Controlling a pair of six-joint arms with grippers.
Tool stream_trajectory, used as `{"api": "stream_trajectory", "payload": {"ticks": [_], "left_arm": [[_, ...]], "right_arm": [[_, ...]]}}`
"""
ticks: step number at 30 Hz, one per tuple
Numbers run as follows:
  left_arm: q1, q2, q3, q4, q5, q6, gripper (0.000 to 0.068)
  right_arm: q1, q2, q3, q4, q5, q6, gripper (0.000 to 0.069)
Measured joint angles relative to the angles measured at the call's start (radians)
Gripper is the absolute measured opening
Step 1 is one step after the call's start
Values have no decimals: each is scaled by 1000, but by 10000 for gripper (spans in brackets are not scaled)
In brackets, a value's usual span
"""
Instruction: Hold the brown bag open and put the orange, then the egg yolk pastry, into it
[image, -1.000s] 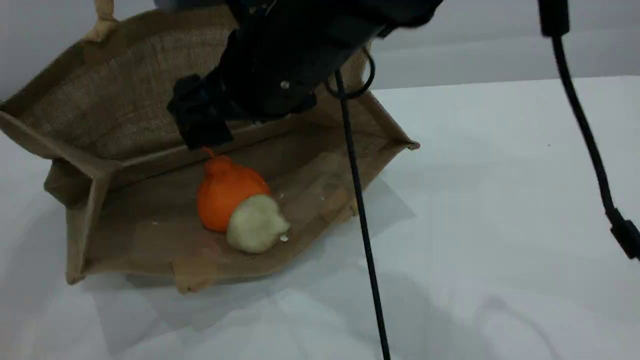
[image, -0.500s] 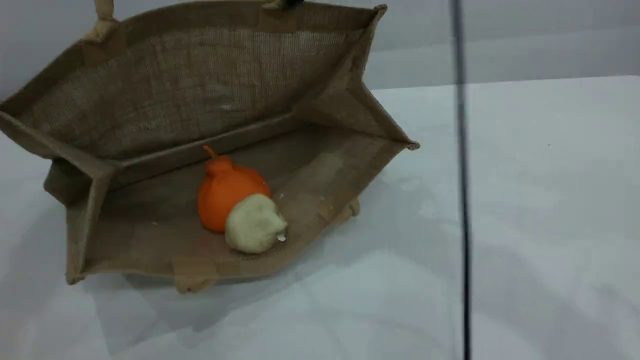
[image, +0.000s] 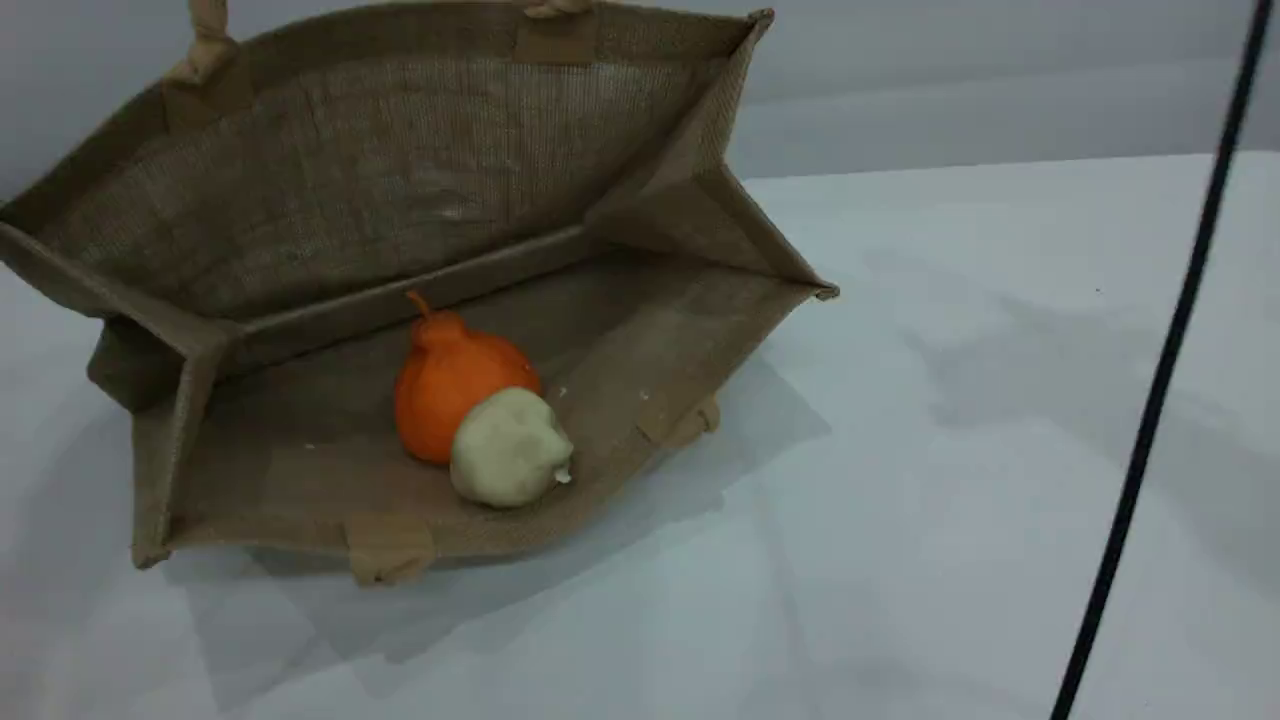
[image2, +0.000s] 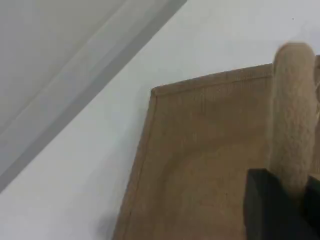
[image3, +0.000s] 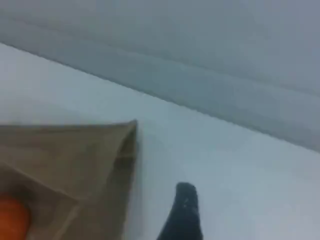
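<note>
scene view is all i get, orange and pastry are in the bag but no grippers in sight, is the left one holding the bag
Observer: Yes, the left gripper is closed on the padded handle of the bag.
Operator: and the right one, carrying anything
Observer: No, the right gripper is open with nothing in it.
Operator: where is it
Observer: Over bare table, just beside a corner of the bag, not touching it.

We've got a plain white table (image: 950, 450) here, soft shadows across it, and a pale grey wall (image: 1000, 70) behind.
</note>
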Motion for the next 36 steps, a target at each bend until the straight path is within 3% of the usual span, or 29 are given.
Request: {"api": "stream_trajectory", "payload": {"ticks": [7, 10, 13, 19, 29, 33, 36], "left_arm": [[0, -1, 0, -4, -4, 0, 414], [0, -1, 0, -2, -2, -10, 479], [0, -11, 0, 14, -2, -69, 492], [0, -102, 0, 134, 2, -204, 493], [0, -353, 4, 483, 6, -530, 493], [0, -451, 20, 569, 2, -649, 493], [0, -545, 66, 598, 2, -663, 493]], "right_arm": [[-41, 0, -1, 1, 5, 0, 570], [-41, -11, -1, 1, 19, -3, 570], [-41, -45, -2, -9, 31, -3, 570], [-41, -154, -48, -52, 115, 7, 570], [-40, -400, -61, -50, 323, 66, 570], [-40, -498, -61, -48, 401, 84, 570], [-40, -574, -61, -48, 437, 84, 570]]}}
